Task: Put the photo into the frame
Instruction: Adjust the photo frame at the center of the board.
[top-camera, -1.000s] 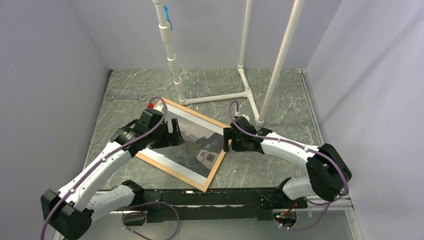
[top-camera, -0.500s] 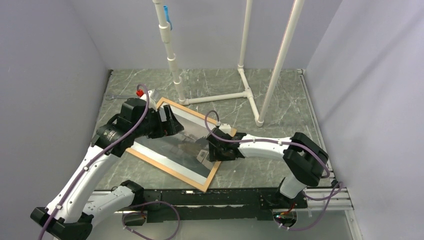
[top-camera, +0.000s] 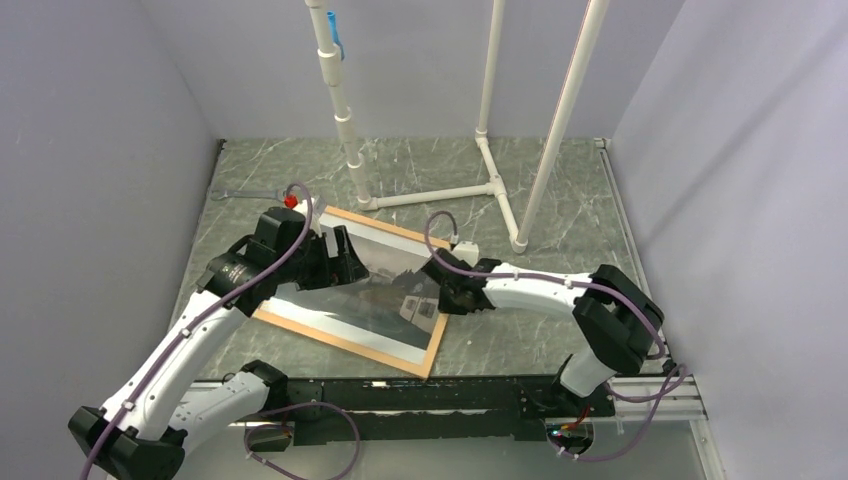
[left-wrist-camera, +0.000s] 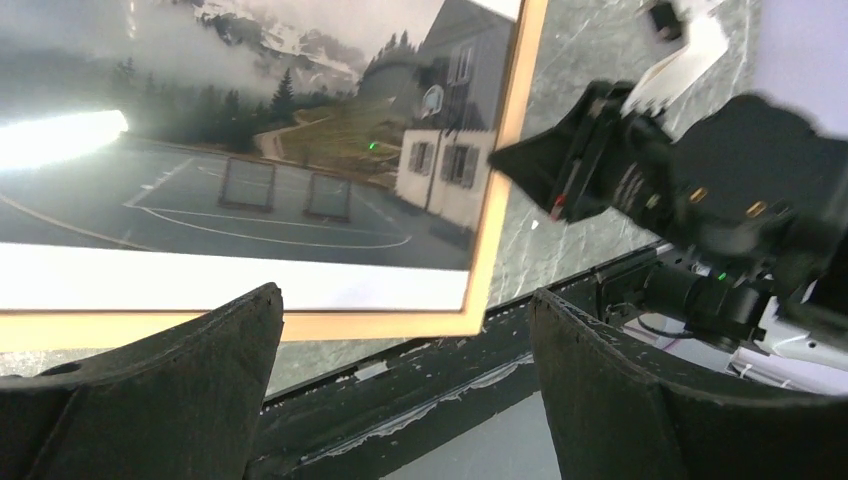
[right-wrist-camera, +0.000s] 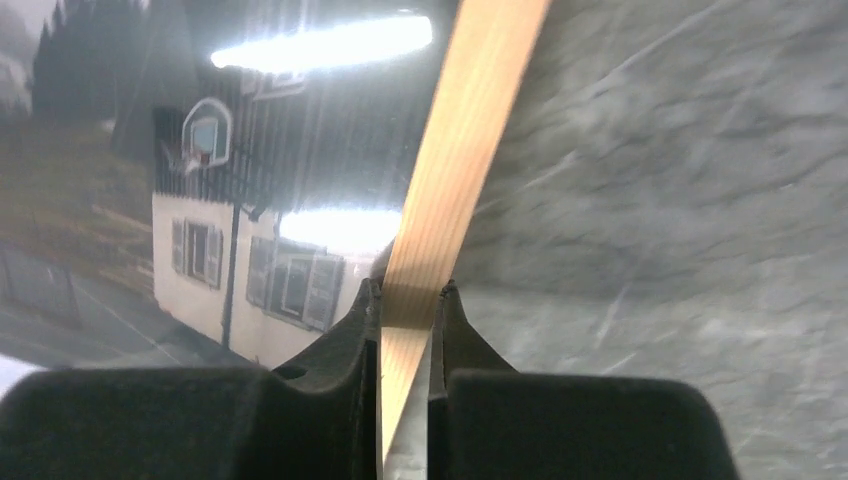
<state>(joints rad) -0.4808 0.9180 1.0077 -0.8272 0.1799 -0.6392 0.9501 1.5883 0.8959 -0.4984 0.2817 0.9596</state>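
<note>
Here the right tool (right-wrist-camera: 405, 300) pinches the frame (right-wrist-camera: 470, 130) by its edge strip; the left tool (left-wrist-camera: 405, 300) hangs spread over the photo (left-wrist-camera: 250, 150). White pipes (top-camera: 440, 193) and a wrench (top-camera: 245, 194) sit just behind.

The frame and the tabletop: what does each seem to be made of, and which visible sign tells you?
The frame looks like pale unpainted wood, matte: faint lengthwise grain shows. The tabletop looks like grey-green marble or marble-print laminate: pale veins; which, unclear.
</note>
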